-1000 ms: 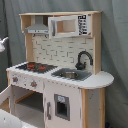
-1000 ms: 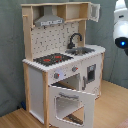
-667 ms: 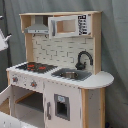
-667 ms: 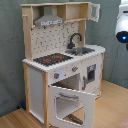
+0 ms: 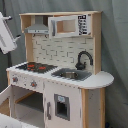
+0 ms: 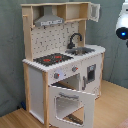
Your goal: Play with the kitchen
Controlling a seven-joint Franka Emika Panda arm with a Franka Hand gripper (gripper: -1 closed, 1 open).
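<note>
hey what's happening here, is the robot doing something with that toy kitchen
Nothing is being handled right now. The toy kitchen stands on a wooden floor with its oven door swung down open. The robot arm is up at the first exterior view's left edge, beside the grey hood and apart from the kitchen. The stovetop and sink are untouched.

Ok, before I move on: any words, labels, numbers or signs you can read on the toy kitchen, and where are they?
None can be read on the tall white and light-wood toy kitchen.
Dark marks on the white panel beside the upper cabinet window in the first exterior view: too blurred to read.
Grey hood, knobs, oven door: no text visible.
</note>
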